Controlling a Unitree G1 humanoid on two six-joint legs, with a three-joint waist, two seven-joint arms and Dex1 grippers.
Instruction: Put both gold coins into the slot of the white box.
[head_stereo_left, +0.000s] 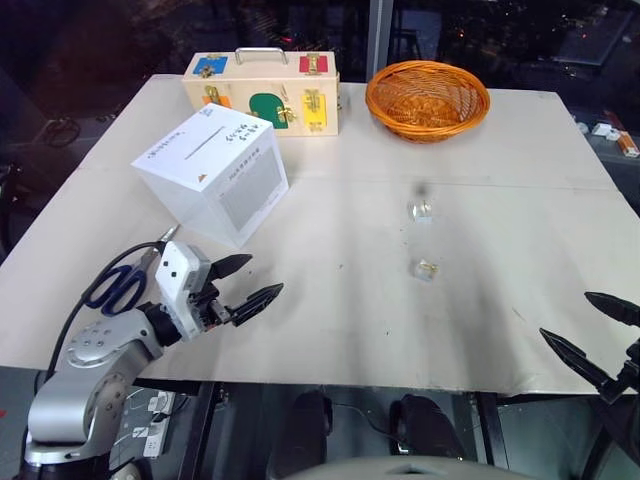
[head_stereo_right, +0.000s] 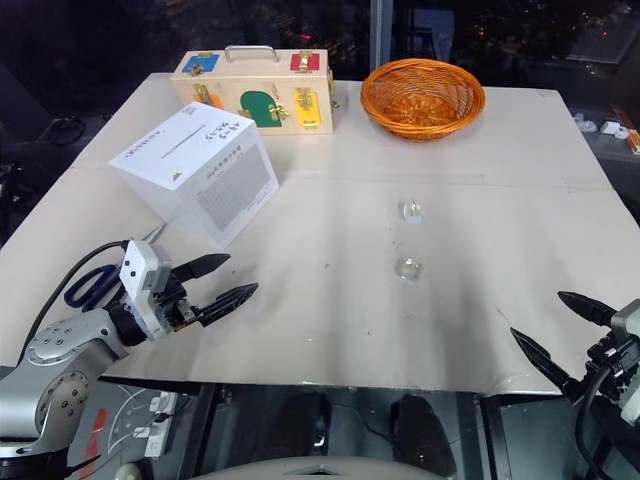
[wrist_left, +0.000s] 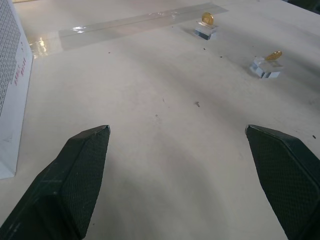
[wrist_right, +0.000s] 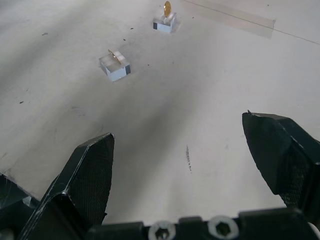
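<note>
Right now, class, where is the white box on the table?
In the left eye view the white box stands on the table's left half, just in front of the wooden case and beyond the open left end effector.

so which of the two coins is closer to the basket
The far gold coin, standing on its clear block. It lies closer to the orange basket; the other coin sits nearer the table's front edge, toward the grippers.

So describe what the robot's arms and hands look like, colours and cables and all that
The left arm is silver-grey metal with rounded joint housings and a black cable looping along it. Its left hand has a white block-shaped body and two black pointed fingers with a fine woven texture. The right hand has the same black tapered fingers, with screw heads at their base.
</note>
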